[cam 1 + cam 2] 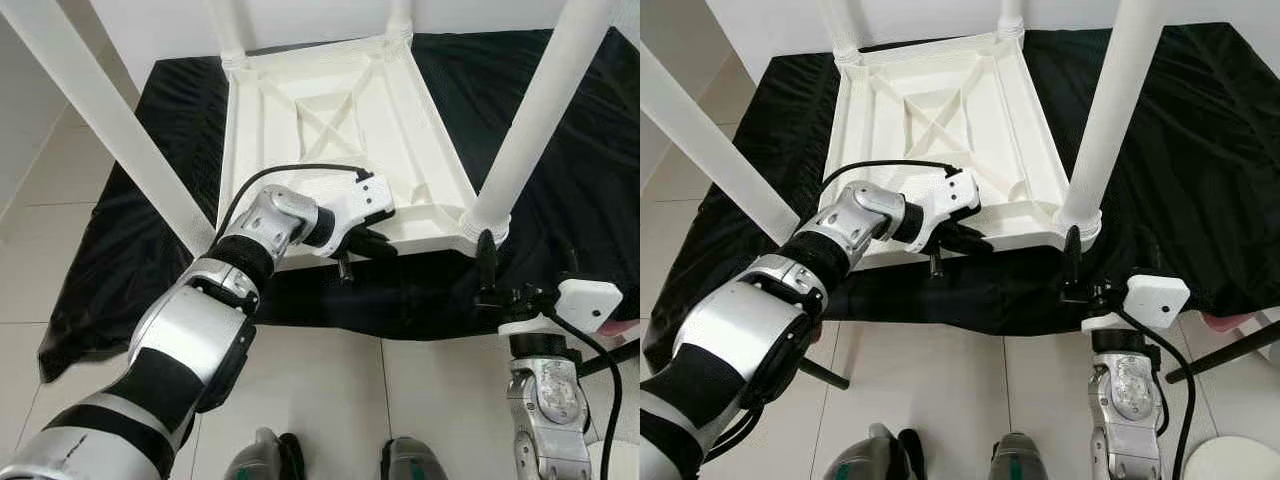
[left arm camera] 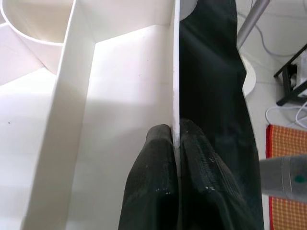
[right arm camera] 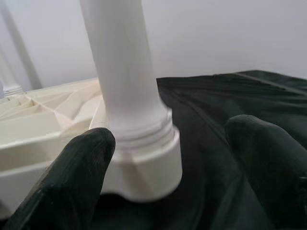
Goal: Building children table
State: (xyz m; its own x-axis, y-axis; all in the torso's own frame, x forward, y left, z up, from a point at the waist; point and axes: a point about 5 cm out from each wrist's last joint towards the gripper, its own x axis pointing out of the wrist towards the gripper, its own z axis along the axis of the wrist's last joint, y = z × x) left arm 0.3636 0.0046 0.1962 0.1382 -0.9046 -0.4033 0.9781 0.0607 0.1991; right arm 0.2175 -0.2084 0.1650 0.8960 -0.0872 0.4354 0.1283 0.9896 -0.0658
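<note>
A white plastic children's table (image 1: 340, 130) lies upside down on a black cloth, its legs pointing up. My left gripper (image 1: 375, 243) is at the table's near edge. In the left wrist view its fingers (image 2: 153, 163) are shut on the thin rim (image 2: 175, 72), one finger on each side. My right gripper (image 1: 525, 275) stands open just in front of the near-right leg (image 1: 540, 110). In the right wrist view the leg's threaded socket (image 3: 148, 163) sits between and beyond the two spread fingertips (image 3: 81, 158), apart from them.
The near-left leg (image 1: 100, 110) slants up across the left of the view. The black cloth (image 1: 150, 230) covers a raised work surface under the table. My feet (image 1: 270, 460) stand at its near edge. A black rod (image 1: 1225, 355) and a white disc (image 1: 1240, 465) lie at the right.
</note>
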